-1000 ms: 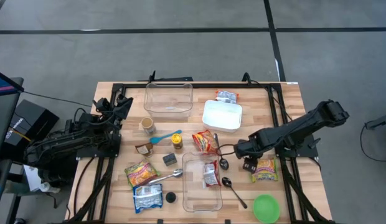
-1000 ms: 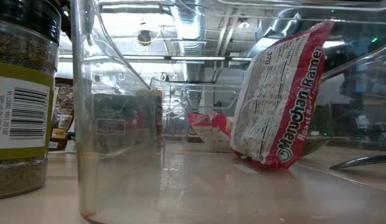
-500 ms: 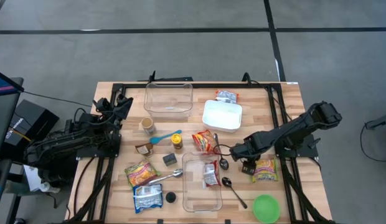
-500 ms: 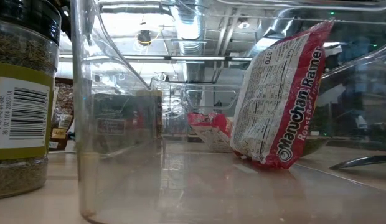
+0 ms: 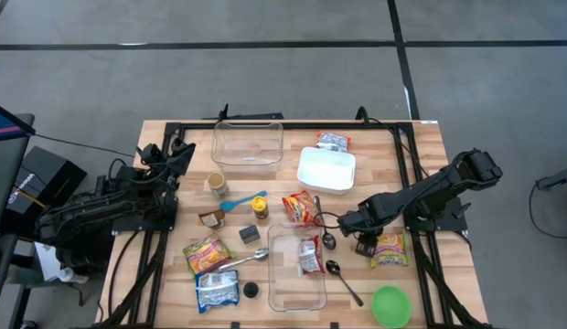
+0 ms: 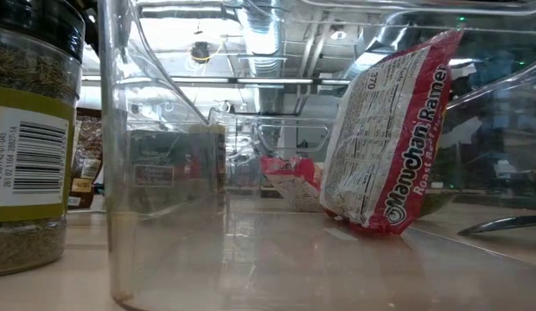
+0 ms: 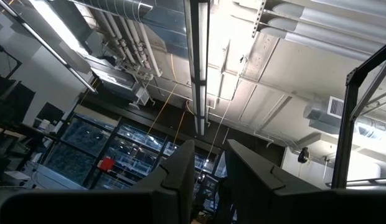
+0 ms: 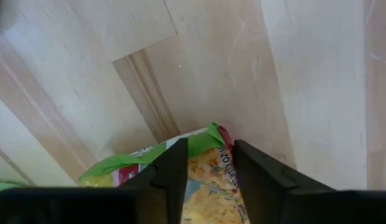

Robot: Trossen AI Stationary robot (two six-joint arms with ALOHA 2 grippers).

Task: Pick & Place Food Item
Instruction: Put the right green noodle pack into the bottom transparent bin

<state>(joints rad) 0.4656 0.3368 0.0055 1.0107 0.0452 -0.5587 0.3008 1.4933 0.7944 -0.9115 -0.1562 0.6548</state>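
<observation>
A yellow-and-green noodle packet (image 5: 389,249) lies flat on the table's right side. My right gripper (image 5: 366,242) points down at the packet's left end (image 8: 208,158). Its fingers stand apart there, with the packet's printed edge showing between them. A red-and-white ramen packet (image 6: 385,130) leans on the inner wall of the clear container (image 5: 295,265) near the front. Another red packet (image 5: 302,208) lies beside that container. My left gripper (image 7: 210,171) is parked at the table's left edge (image 5: 176,155). It points up at the ceiling, slightly open and holding nothing. My right gripper has come down from above over the packet's green edge (image 8: 199,140), one finger on each side of a strip of it. I cannot tell whether the fingers touch the packet. The packet lies flat on the table.
Two spoons (image 5: 343,279) (image 5: 326,228) lie just left of my right gripper. A green bowl (image 5: 390,305) sits near the front right. A white box (image 5: 326,170) and a clear tub (image 5: 248,144) stand at the back. A spice jar (image 5: 260,207), a cup (image 5: 216,184) and more packets (image 5: 207,254) lie on the left.
My right arm has leaned a little lower and farther toward the table's left over the yellow-and-green packet, then held still. The packet has stayed in place.
</observation>
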